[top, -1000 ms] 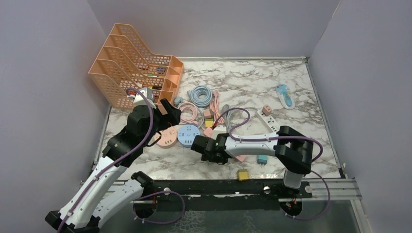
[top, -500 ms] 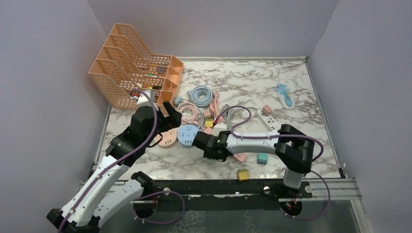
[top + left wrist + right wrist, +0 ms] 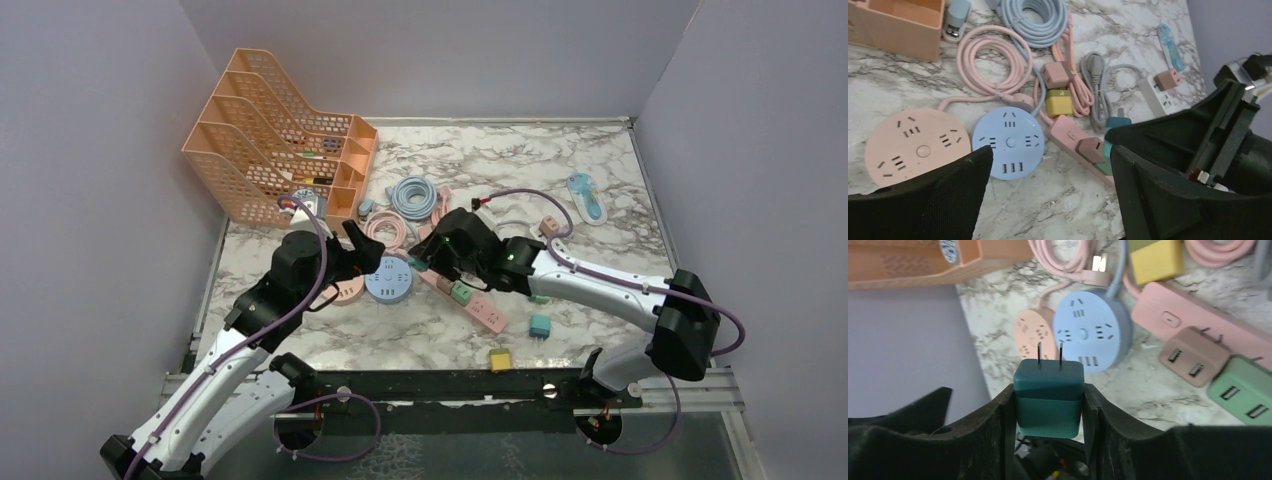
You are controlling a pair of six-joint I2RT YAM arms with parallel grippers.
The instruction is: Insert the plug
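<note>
Teal plug clamped between the fingers of the right gripper, its two flat prongs bare and pointing toward the blue round power strip, not seated in any socket. That strip lies on the marble table beside the pink round power strip. Left gripper is spread wide and holds nothing, poised over both round strips.

In the right wrist view the pink round socket, at nine o'clock of the blue round socket, is partly covered by it and by the teal plug. The picture's edge cuts off the yellow adapter at one o'clock and the green adapter at four.
</note>
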